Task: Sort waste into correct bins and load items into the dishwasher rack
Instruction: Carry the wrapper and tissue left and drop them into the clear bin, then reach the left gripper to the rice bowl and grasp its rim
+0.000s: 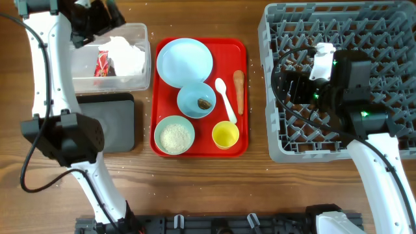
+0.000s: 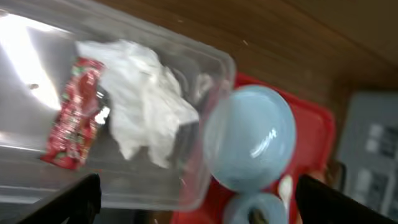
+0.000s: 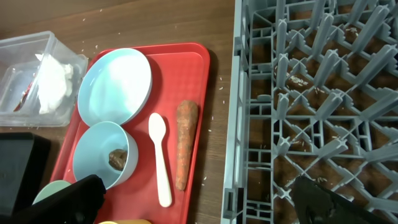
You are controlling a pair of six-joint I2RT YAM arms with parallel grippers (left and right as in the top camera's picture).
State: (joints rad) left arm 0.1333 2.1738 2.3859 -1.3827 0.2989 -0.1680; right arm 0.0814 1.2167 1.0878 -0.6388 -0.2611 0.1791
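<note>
Wrapper (image 2: 73,115) and tissue (image 2: 146,106) are contained in the tub (image 1: 140,83). Left gripper (image 2: 199,194) is held spread above it, likely for dropping. Right gripper (image 3: 205,200) is likewise spread, empty.

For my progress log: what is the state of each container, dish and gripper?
Clear plastic tub: holds red wrapper, white tissue.
Shallow black tray: visible part empty.
Grey plastic pegged rack: no dishes.
Pale blue round plate: empty.
Pale blue bowl: holds brown lump.
Mint-green bowl: holds rice.
Small yellow cup: empty.
Left gripper: open.
Right gripper: open.

Red wrapper (image 1: 103,64), crumpled tissue (image 1: 129,55) inside clear tub (image 1: 110,83); carrot (image 1: 239,91) beside spoon (image 1: 225,101).
</note>
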